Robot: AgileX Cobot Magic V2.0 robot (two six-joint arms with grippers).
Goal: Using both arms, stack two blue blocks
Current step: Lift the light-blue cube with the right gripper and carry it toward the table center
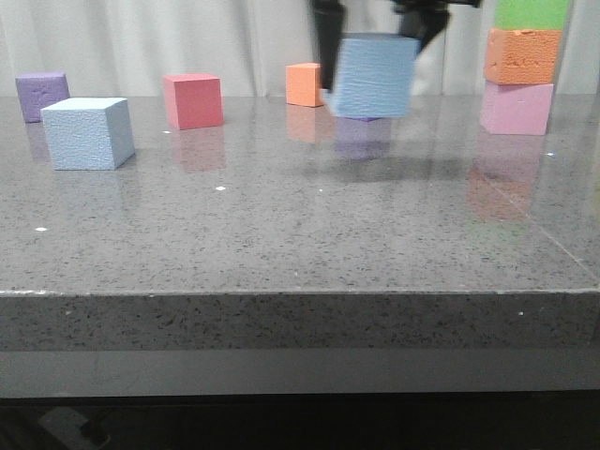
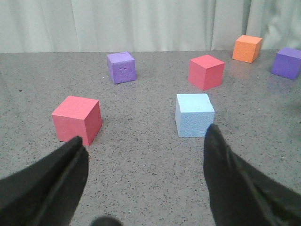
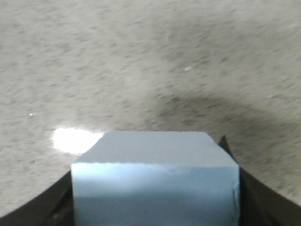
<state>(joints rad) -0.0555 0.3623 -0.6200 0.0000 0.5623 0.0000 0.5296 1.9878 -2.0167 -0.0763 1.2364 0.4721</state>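
Grey table point(image 1: 281, 234): two blue blocks, one point(image 1: 87, 132) resting, one point(image 1: 375, 77) clamped in right hand point(image 1: 375, 28); left hand point(image 2: 146, 179) apart.

The right pincer point(image 1: 375, 42) hung raised, its fingers clamped on a blue block point(image 1: 374, 77) between them. The left pincer point(image 2: 143, 181) stood spread wide, holding nothing.

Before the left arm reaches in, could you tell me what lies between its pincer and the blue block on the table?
Nothing: in the left wrist view, only bare tabletop separates the open left pincer from the blue block.
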